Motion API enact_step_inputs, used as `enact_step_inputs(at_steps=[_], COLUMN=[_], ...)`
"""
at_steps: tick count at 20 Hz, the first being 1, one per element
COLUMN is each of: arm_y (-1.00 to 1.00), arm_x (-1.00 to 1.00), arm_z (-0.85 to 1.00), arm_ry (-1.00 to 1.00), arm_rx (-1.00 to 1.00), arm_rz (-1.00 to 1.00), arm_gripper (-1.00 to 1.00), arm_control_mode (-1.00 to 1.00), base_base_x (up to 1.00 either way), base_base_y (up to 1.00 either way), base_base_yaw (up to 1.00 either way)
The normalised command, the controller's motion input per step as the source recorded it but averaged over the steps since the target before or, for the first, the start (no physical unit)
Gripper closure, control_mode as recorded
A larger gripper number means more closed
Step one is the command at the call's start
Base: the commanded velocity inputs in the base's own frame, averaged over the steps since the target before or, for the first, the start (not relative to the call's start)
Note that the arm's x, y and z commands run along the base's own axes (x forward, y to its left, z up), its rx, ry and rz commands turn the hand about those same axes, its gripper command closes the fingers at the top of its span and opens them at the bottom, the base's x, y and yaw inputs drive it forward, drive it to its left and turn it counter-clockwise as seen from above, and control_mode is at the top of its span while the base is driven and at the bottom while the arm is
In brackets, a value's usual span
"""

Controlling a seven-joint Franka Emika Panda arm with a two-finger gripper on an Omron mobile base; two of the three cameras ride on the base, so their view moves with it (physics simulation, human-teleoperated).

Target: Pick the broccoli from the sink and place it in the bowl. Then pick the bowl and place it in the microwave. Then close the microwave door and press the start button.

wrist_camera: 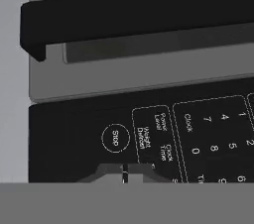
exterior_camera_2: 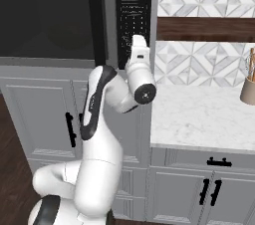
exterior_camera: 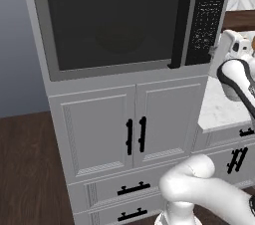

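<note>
End effector (wrist_camera: 124, 172) seemingly closed, arm raised.

Seen from behind and left of the arm, the left base view faces the microwave (exterior_camera: 124, 20), which spans the upper frame above grey cabinets (exterior_camera: 134, 129). The right base view looks from the arm's other side, sharing the keypad panel (exterior_camera_2: 133, 15) and marble counter (exterior_camera_2: 199, 114). The hand view sits very close to the keypad, rolled sideways, the door handle (wrist_camera: 134, 15) crossing its top.
</note>
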Motion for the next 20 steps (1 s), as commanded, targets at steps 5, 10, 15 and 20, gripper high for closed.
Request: enact_step_inputs(at_steps=[5,10,15,20], arm_y=[-0.3,-0.13,0.0,0.0], arm_x=[0.44,0.3,0.47,0.21], arm_z=[0.07,0.0,-0.11,-0.13], arm_ry=[-0.08,-0.06,-0.04,-0.05], arm_rx=[0.03,0.0,0.0,0.0], arm_rz=[0.0,0.0,0.0,0.0], arm_gripper=[1.0,1.0,1.0,1.0], arm_control_mode=[-1.0,-1.0,-1.0,-1.0], base_base_x=[0.0,0.0,0.0,0.0], base_base_y=[0.0,0.0,0.0,0.0], base_base_yaw=[0.0,0.0,0.0,0.0])
